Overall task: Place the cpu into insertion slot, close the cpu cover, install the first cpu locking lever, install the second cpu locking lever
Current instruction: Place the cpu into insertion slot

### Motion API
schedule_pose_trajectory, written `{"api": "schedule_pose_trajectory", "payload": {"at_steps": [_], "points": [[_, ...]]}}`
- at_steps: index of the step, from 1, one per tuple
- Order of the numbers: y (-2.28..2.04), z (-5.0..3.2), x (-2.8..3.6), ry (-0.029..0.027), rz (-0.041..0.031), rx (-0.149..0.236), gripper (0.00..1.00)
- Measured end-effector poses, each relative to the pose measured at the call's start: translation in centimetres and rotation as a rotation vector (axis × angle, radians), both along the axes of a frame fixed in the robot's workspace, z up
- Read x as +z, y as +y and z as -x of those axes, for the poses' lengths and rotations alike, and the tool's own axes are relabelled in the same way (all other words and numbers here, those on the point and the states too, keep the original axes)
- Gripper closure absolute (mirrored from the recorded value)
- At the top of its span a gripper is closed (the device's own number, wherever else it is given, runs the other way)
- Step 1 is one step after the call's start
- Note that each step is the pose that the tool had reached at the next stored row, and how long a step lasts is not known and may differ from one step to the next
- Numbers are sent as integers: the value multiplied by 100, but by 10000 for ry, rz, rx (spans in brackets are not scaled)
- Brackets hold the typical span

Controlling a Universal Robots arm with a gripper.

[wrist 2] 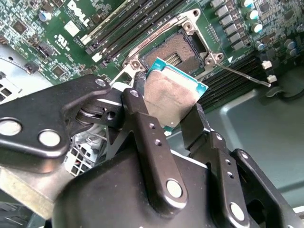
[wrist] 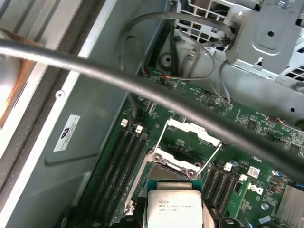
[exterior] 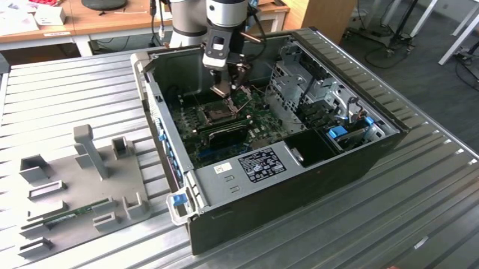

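Step in hand, by judgement: the first, placing the chip. Pincer (wrist 2: 167, 107) narrowed on the cpu (wrist 2: 175, 88), gripping two opposite edges, with the chip tilted just above the insertion slot (wrist 2: 183, 50) and not yet seated. The cpu cover (wrist: 192, 129) hinged up beside the socket and a thin locking lever (wrist 2: 247, 76) swung clear, all inside the open computer case (exterior: 299, 190) on the slatted desk (exterior: 419, 213). Placement likely calling for a levelled chip, corners squared with the socket frame, and a gentle straight descent to spare the contacts.
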State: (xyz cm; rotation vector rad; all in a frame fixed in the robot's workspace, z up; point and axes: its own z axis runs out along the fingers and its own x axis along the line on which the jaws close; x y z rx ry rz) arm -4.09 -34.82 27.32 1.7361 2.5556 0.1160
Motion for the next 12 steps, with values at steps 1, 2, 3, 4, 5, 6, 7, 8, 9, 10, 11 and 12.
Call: {"api": "schedule_pose_trajectory", "payload": {"at_steps": [1, 2, 3, 4, 5, 6, 7, 8, 9, 10, 11, 12], "points": [[0, 0, 0, 1, 1, -163, 46], [0, 0, -1, 1, 1, -332, 46], [0, 0, -2, 1, 1, -505, 46], [0, 0, -2, 1, 1, -686, 46], [0, 0, -3, 1, 1, -863, 46], [-1, 0, -3, 1, 2, -1035, 46], [-1, 0, -3, 1, 2, -1197, 46], [0, 0, -4, 1, 1, -1369, 46], [-1, 0, -4, 1, 2, -1529, 46], [0, 0, -5, 1, 2, -1689, 46], [0, 0, -5, 1, 1, -1844, 46], [0, 0, -6, 1, 1, -1997, 46]]}}
